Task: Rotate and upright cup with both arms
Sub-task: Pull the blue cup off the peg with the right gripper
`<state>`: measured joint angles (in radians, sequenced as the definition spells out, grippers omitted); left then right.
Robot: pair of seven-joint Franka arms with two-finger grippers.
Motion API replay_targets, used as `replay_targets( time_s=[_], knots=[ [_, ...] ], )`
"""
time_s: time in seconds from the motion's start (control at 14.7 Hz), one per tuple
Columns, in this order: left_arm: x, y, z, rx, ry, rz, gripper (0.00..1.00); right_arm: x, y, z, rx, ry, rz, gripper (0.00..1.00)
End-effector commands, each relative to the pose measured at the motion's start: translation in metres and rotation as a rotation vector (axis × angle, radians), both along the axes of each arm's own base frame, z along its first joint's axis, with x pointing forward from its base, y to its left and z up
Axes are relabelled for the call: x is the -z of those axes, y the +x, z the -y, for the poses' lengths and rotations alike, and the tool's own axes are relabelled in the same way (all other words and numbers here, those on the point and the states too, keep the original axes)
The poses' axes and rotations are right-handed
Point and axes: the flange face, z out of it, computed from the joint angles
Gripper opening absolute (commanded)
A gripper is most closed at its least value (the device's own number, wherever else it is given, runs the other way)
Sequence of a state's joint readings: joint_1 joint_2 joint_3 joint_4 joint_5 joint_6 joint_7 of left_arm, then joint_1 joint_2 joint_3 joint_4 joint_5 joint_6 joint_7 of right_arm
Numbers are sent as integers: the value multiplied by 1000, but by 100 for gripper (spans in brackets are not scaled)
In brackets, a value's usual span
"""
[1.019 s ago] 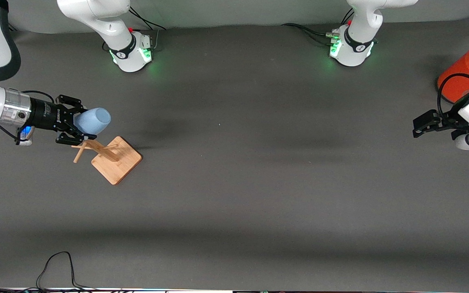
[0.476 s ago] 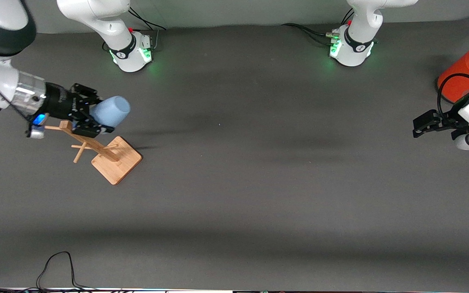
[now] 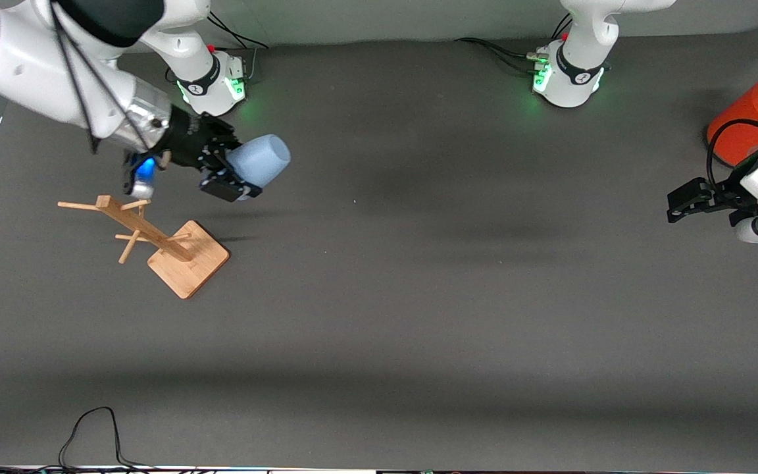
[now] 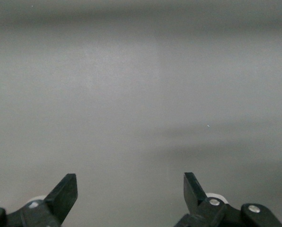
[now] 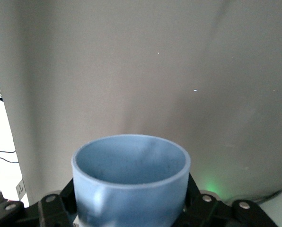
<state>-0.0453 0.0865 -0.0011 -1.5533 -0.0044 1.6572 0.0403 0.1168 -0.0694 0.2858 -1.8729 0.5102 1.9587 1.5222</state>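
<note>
Since the cup is already off the worktop, its handling can be judged from the grip that shows now
cup: the pale-blue cup (image 3: 259, 160) lies on its side in the air, carried over the worktop (image 3: 379, 296) near the right arm's base, above and clear of the wooden peg stand (image 3: 155, 240)
right gripper: the right gripper (image 3: 231, 174) is clenched on the cup at its mouth end; in the right wrist view the cup (image 5: 131, 182) sits between the fingers with its open mouth facing back toward the wrist
left gripper: the left gripper (image 3: 685, 201) waits with its jaws spread and nothing between them, over the left arm's end of the worktop beside the orange-red can (image 3: 744, 122)
weight: probably light, thin plastic
stiffness: the wall may flex under a hard squeeze
surface: matte but tapered, so it could slide toward the narrow end
where to hold: for the handover, the free base end of the wall looks best
</note>
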Motion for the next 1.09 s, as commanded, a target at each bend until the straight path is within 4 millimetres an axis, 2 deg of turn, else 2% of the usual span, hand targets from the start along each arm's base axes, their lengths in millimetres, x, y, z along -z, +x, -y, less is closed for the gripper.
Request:
replay_targets(
  time_s=[0.0, 0.2, 0.34, 0.61, 0.75, 0.82, 1.02],
  knots=[
    [-3, 2, -1, 6, 9, 8, 100, 6, -9, -41, 45, -29, 19, 77],
    [-3, 2, -1, 6, 9, 7, 100, 27, -26, -96, 65, -67, 27, 77],
    [-3, 2, -1, 6, 9, 7, 100, 55, -33, -131, 98, -72, 12, 77],
    [-3, 2, -1, 6, 9, 7, 100, 138, -47, -189, 172, -161, -21, 78],
    [-3, 2, -1, 6, 9, 7, 100, 183, -54, -209, 222, -212, -33, 78],
    [-3, 2, -1, 6, 9, 7, 100, 205, -64, -222, 230, -242, -37, 78],
    [-3, 2, -1, 6, 9, 7, 100, 258, -74, -234, 285, -322, -38, 78]
  ],
)
